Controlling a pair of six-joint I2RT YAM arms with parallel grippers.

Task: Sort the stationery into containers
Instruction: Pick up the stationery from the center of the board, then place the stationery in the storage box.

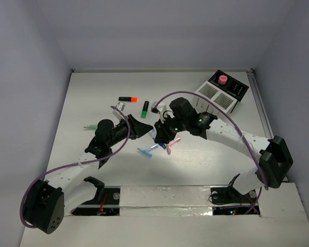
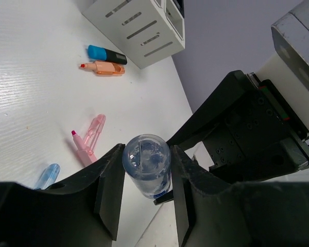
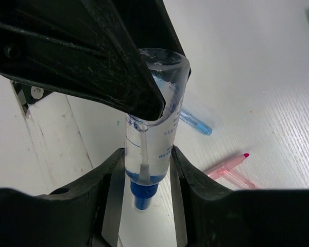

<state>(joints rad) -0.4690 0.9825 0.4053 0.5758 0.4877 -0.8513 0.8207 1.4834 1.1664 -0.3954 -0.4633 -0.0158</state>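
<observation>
Where the two arms meet mid-tabletop (image 1: 92,87), the left end effector (image 1: 147,127) and right end effector (image 1: 161,134) sit tip to tip, the white slatted box (image 1: 216,96) well apart near the far right edge. Left wrist: its fingers press both sides of a clear tube (image 2: 147,160), with bare surface leftward past a pink marker (image 2: 89,138). Right wrist: the right end effector clamps the tube's lower, blue-capped end above open tabletop.

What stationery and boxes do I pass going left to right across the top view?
pale green piece → orange-capped highlighter → green-capped highlighter → pink piece → white slatted box → black box
</observation>
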